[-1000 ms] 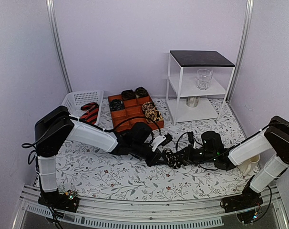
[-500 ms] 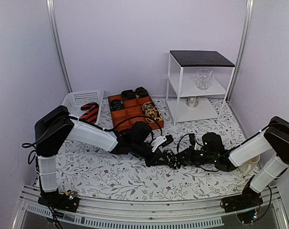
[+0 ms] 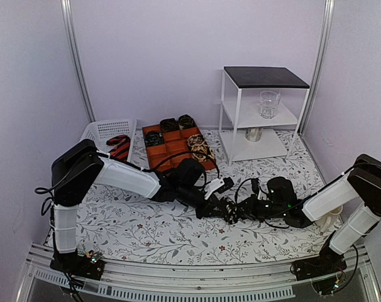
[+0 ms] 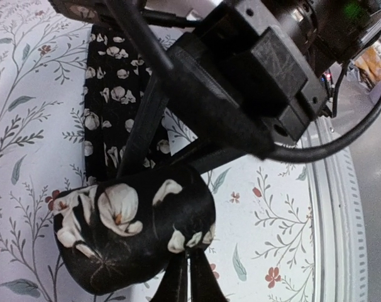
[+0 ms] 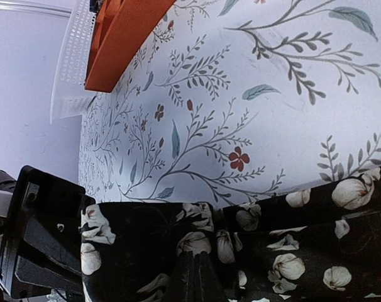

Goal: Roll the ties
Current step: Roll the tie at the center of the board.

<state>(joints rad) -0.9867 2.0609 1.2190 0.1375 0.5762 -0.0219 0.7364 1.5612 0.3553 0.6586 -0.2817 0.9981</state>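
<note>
A black tie with white flowers lies at the table's middle. One end is wound into a coil [image 3: 229,211] and the rest is a flat strip [image 4: 115,113]. In the left wrist view the coil [image 4: 134,233] sits at the tips of my left gripper [image 4: 187,280], whose jaws are pressed together on the coil's edge. In the right wrist view my right gripper [image 5: 200,277] is shut on the coil [image 5: 146,251] from the other side, and the strip [image 5: 329,251] runs off to the right. In the top view my left gripper [image 3: 214,204] and right gripper [image 3: 242,211] meet at the coil.
An orange compartment tray [image 3: 171,150] with several rolled ties stands behind. A white basket [image 3: 101,131] at the back left holds a red-and-black striped tie [image 3: 118,145]. A white shelf unit [image 3: 259,119] with a glass [image 3: 268,104] stands at the back right. A pale cup [image 3: 329,218] stands by the right arm.
Both grippers and the coil between them have shifted slightly to the right and nearer. The left arm has stretched further along.
</note>
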